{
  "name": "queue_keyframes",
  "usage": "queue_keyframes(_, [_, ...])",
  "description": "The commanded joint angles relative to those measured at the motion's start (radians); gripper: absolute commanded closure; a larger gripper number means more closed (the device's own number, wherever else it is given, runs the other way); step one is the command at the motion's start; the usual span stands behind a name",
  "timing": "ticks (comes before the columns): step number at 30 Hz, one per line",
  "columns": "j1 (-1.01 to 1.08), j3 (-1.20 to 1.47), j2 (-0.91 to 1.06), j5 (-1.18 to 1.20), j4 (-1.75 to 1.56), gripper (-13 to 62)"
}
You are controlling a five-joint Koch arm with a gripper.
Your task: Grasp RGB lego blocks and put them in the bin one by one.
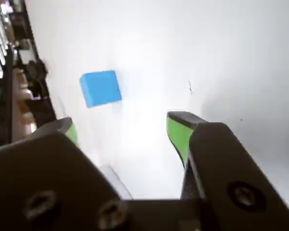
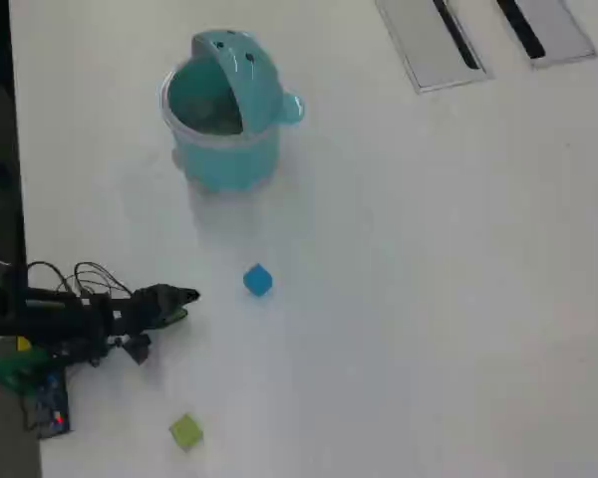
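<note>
In the wrist view a blue block (image 1: 100, 88) lies on the white table, ahead of and slightly left of my gripper (image 1: 124, 123). Its green-padded jaws stand wide apart with nothing between them. The overhead view shows the gripper (image 2: 184, 301) at the left, pointing right, a short gap from the blue block (image 2: 258, 280). A yellow-green block (image 2: 186, 431) lies near the bottom edge, below the arm. The teal bin (image 2: 224, 149) stands upright at the upper left with its domed lid tipped back and its mouth open.
Two grey slotted panels (image 2: 434, 50) are set into the table at the top right. The table's left edge (image 2: 18, 199) runs close behind the arm, with cables and a small circuit board (image 2: 48, 403) there. White tabletop stretches to the right.
</note>
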Motion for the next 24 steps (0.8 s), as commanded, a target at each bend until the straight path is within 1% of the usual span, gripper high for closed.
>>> queue_keyframes(1, [-0.046, 0.072, 0.067, -0.011, -0.029, 15.5])
queue_keyframes(9, [-0.035, 0.071, 0.067, -0.02, -0.031, 15.6])
queue_keyframes(13, [0.006, 0.063, 0.067, -0.089, -0.074, 15.6])
queue_keyframes(18, [0.071, 0.046, 0.067, -0.262, -0.183, 15.7])
queue_keyframes(24, [0.172, -0.028, 0.067, -0.488, -0.189, 15.6])
